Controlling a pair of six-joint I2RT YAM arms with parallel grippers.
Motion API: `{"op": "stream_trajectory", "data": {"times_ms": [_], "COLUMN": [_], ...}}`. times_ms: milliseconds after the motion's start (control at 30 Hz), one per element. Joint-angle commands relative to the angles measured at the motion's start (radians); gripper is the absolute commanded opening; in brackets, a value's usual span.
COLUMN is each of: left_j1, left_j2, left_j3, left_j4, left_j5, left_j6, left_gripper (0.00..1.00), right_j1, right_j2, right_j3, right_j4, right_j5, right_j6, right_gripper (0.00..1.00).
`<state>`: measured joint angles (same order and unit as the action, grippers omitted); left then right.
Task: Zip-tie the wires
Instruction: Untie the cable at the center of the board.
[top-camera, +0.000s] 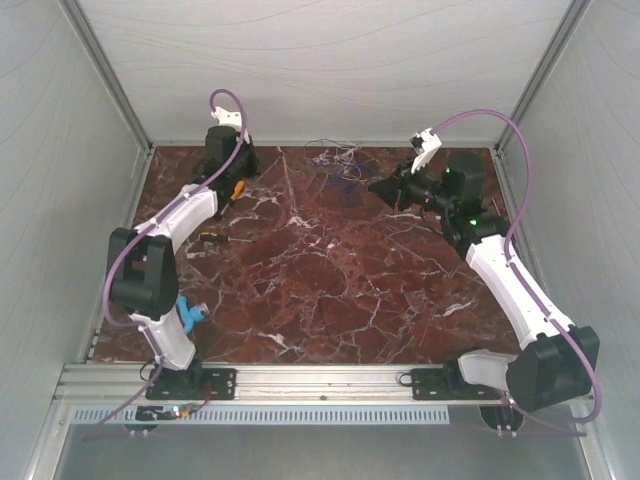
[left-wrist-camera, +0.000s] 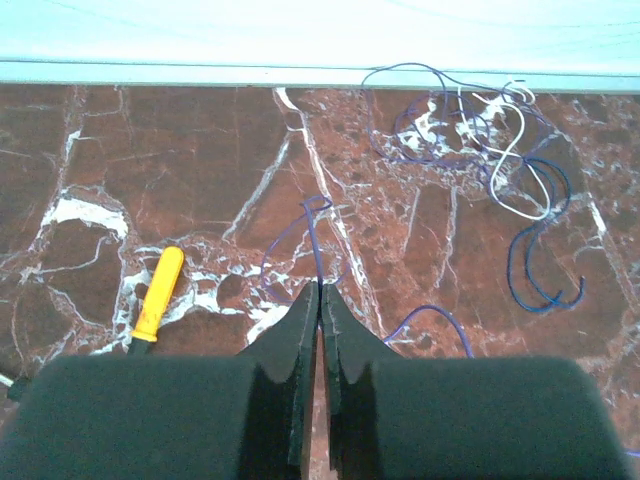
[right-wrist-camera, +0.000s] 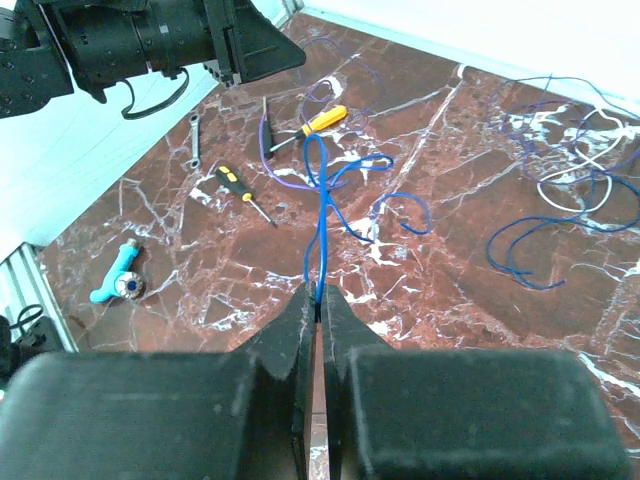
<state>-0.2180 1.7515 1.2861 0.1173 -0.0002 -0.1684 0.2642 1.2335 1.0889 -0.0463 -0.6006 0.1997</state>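
The wires (left-wrist-camera: 480, 130) are a loose tangle of thin blue and white loops by the back wall; they also show in the right wrist view (right-wrist-camera: 565, 170) and faintly in the top view (top-camera: 338, 160). My left gripper (left-wrist-camera: 320, 290) is shut on a thin blue wire (left-wrist-camera: 314, 235) that rises from its tips; in the top view it sits at the back left (top-camera: 248, 160). My right gripper (right-wrist-camera: 318, 292) is shut on a blue wire (right-wrist-camera: 320, 220) and sits at the back right (top-camera: 374, 186), pointing left. A thin dark straight strip (right-wrist-camera: 265, 125) may be the zip tie; I cannot tell.
A yellow-handled screwdriver (left-wrist-camera: 160, 290) lies just left of the left gripper (right-wrist-camera: 325, 117). A black-and-yellow screwdriver (right-wrist-camera: 235, 182), a small wrench (right-wrist-camera: 193, 140) and a cyan tool (right-wrist-camera: 120, 280) lie on the marble top. White walls enclose the back and sides.
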Motion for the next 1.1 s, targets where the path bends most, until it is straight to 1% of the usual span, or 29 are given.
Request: {"op": "stream_trajectory", "data": {"times_ms": [0, 100, 233, 433, 533, 667, 700, 767, 800, 900, 1000, 1067], "left_j1": [0.009, 0.025, 0.074, 0.140, 0.146, 0.139, 0.134, 0.122, 0.115, 0.090, 0.061, 0.031], "left_j2": [0.068, 0.124, 0.212, 0.230, 0.235, 0.222, 0.213, 0.194, 0.182, 0.139, 0.092, 0.063], "left_j3": [0.111, 0.185, 0.277, 0.245, 0.244, 0.245, 0.246, 0.244, 0.242, 0.240, 0.254, 0.265], "left_j4": [-0.050, -0.089, -0.170, -0.166, -0.168, -0.166, -0.167, -0.171, -0.171, -0.187, -0.223, -0.258], "left_j5": [-0.036, -0.100, -0.142, -0.140, -0.106, -0.031, -0.020, -0.005, -0.002, 0.003, 0.008, 0.008], "left_j6": [0.055, 0.085, 0.102, 0.076, 0.074, 0.058, 0.057, 0.060, 0.064, 0.070, 0.082, 0.093], "left_gripper": [0.00, 0.00, 0.00, 0.00, 0.00, 0.01, 0.13, 0.44, 0.56, 0.71, 0.83, 0.88], "right_j1": [-0.011, -0.015, -0.018, -0.023, -0.025, -0.023, -0.024, -0.023, -0.022, -0.023, -0.021, -0.021], "right_j2": [-0.055, -0.073, -0.110, -0.138, -0.130, -0.124, -0.125, -0.125, -0.125, -0.120, -0.112, -0.105], "right_j3": [-0.016, -0.022, -0.035, -0.044, -0.049, -0.058, -0.060, -0.062, -0.064, -0.066, -0.067, -0.066], "right_j4": [0.058, 0.050, 0.039, -0.005, -0.004, 0.016, 0.021, 0.027, 0.030, 0.037, 0.046, 0.051], "right_j5": [0.075, 0.142, 0.293, 0.584, 0.603, 0.540, 0.532, 0.518, 0.511, 0.480, 0.442, 0.404], "right_j6": [0.007, 0.009, 0.010, 0.034, 0.033, 0.029, 0.028, 0.026, 0.026, 0.026, 0.029, 0.030], "right_gripper": [0.00, 0.00, 0.00, 0.00, 0.00, 0.00, 0.00, 0.00, 0.00, 0.00, 0.00, 0.00]}}
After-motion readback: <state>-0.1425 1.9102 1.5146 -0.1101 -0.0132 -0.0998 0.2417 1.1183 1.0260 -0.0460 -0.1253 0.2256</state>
